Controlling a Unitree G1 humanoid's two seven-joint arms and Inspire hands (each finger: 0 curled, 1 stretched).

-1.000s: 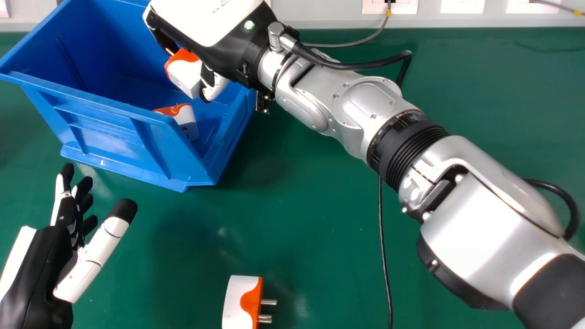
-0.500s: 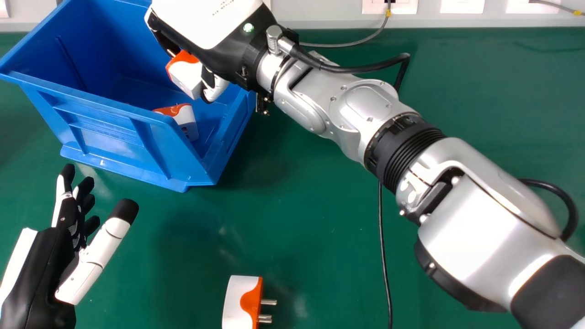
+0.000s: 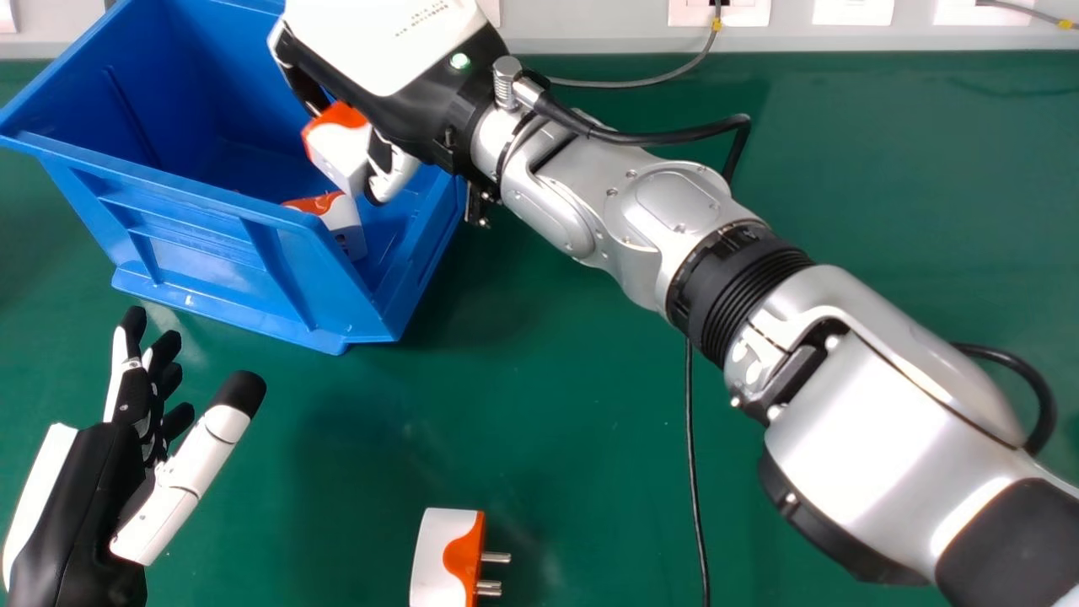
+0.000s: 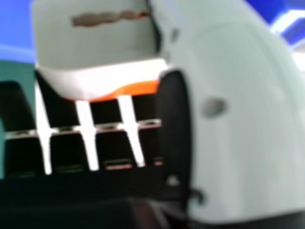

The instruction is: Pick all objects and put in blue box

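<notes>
The right hand (image 3: 413,97) is clamped on a white-and-orange plug (image 3: 341,152), its thumb pressed to one side of the body and its fingers on the other. Hand and plug are over the opening of the blue box (image 3: 177,183). In the head view the held plug slants, its orange end to the upper left and its white body running down to the right. The right hand view shows a brownish wavy mark on a pale face of that plug, too blurred to make out. Fine rows of print sit on the white shell (image 3: 379,42) of the hand, beside a small lit green light (image 3: 459,61).

Inside the box is a second plug (image 3: 344,221), orange side uppermost, small dark marks on its white part; whether it touches the held one, I cannot tell.

A third plug (image 3: 432,556) lies on the green tabletop (image 3: 539,405) at the head view's bottom edge, its long axis running near to far, two metal pins pointing right. The left hand (image 3: 93,497), at lower left, has relaxed fingers, thumb apart.
</notes>
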